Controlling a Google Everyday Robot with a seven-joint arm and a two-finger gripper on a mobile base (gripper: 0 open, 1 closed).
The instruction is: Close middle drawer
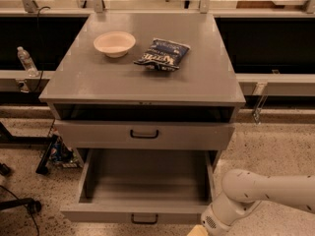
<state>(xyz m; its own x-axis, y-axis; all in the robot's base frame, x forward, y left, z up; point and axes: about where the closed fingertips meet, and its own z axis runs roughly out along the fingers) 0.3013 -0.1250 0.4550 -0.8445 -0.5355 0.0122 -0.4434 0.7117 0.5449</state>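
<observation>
The middle drawer (144, 182) is pulled far out of the grey cabinet (147, 77). Its plain grey tray is empty, and its low front with a small black handle (144, 219) sits near the bottom edge of the camera view. Above it a similar low-fronted drawer (98, 135) with a black handle is pushed in. My white arm (256, 193) comes in from the right. My gripper (198, 231) is at the bottom edge, just in front of the open drawer's front right corner and mostly cut off by the frame.
On the cabinet top stand a white bowl (114, 43) and a dark blue chip bag (162, 54). A water bottle (25, 61) stands on the rail at left. Cables and a chair base (24, 204) lie on the speckled floor at left.
</observation>
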